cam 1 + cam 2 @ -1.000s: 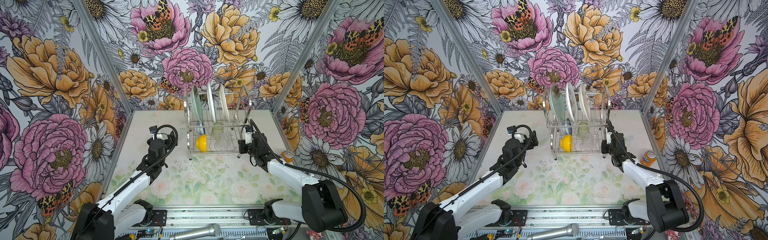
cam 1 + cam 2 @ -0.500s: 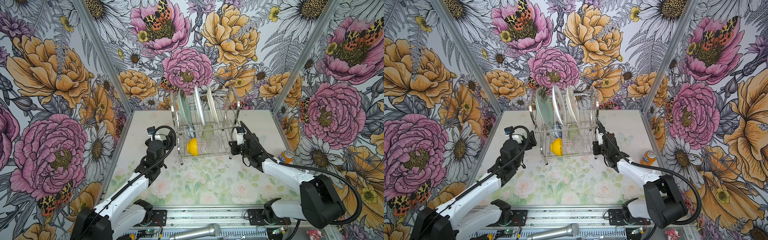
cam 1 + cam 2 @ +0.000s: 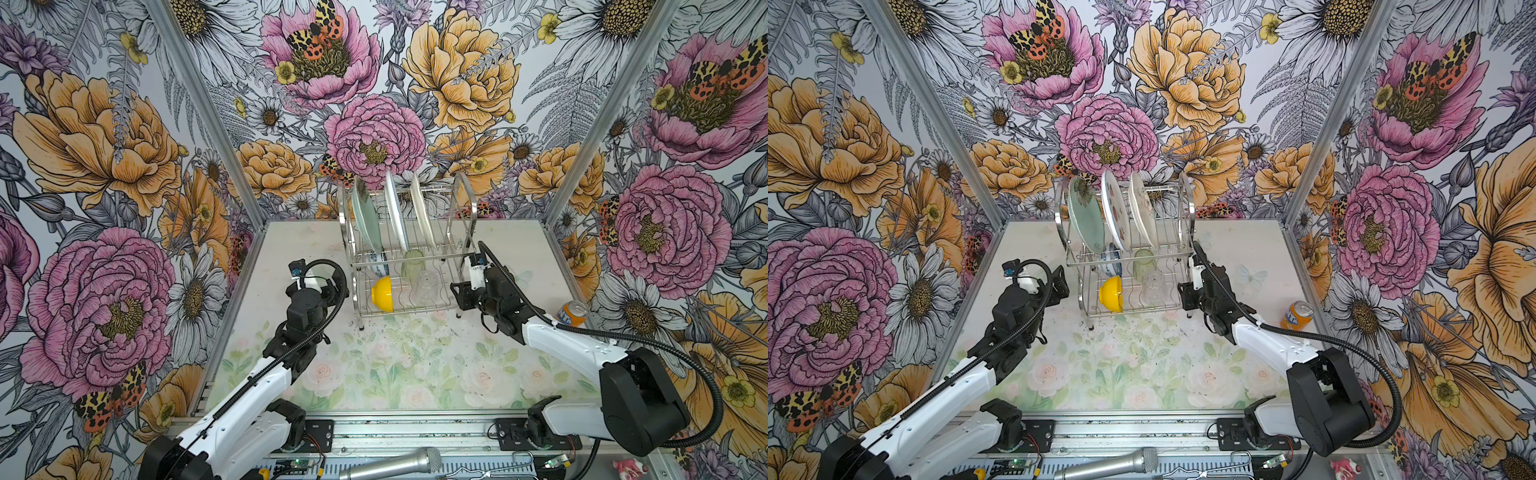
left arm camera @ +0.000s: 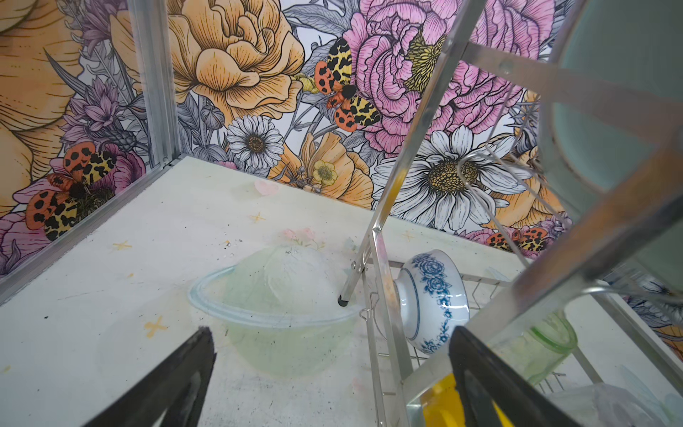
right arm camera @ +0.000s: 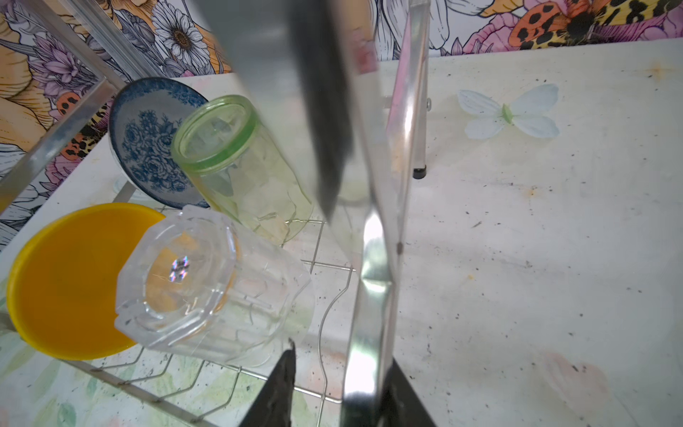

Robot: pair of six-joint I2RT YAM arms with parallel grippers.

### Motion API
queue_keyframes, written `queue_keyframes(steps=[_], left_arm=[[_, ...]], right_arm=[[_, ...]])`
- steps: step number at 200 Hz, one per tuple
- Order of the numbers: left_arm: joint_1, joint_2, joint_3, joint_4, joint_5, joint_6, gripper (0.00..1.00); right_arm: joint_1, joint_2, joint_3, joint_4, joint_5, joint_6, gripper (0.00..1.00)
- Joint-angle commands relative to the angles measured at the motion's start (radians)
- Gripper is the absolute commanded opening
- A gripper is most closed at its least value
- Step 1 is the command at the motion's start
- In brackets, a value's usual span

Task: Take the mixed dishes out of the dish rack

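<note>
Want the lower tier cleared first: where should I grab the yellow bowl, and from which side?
Probably pinch the yellow bowl at its front rim, one gripper finger inside, one outside, coming in from the near side of the dish rack. It stands on edge under the upper shelf, and the clear glass lies close by its open face, blocking those approaches.

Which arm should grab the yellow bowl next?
Left, likely: the left gripper is open beside the dish rack end holding the yellow bowl; the right gripper straddles the opposite side frame.
</note>
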Motion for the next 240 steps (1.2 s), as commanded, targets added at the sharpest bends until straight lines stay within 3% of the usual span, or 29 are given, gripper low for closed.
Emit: queue_keyframes(steps=[1, 47, 90, 123, 151, 185, 240], left_arm=[[-0.008, -0.074, -0.034, -0.008, 0.006, 0.007, 0.99], [-0.012, -0.178, -0.081, -0.020, 0.013, -0.038, 0.99], [-0.020, -0.165, -0.075, -0.078, 0.017, -0.051, 0.99], [-0.038, -0.160, -0.075, -0.121, 0.027, -0.056, 0.99], [-0.040, -0.158, -0.084, -0.150, 0.032, -0.087, 0.99], [-0.040, -0.152, -0.080, -0.176, 0.035, -0.094, 0.99], [-0.039, -0.146, -0.077, -0.179, 0.045, -0.086, 0.99]], right_arm=[[0.017, -0.088, -0.025, 0.038, -0.038, 0.017, 0.47], [0.017, -0.247, -0.119, 0.033, 0.017, 0.034, 0.59], [0.036, -0.353, -0.186, 0.031, -0.064, 0.086, 0.60], [0.116, -0.356, -0.193, 0.072, -0.100, 0.092, 0.60], [0.189, -0.266, -0.169, 0.176, -0.148, 0.113, 0.60], [0.282, -0.048, -0.065, 0.274, -0.189, 0.119, 0.59], [0.335, 0.205, 0.079, 0.394, -0.269, 0.142, 0.56]])
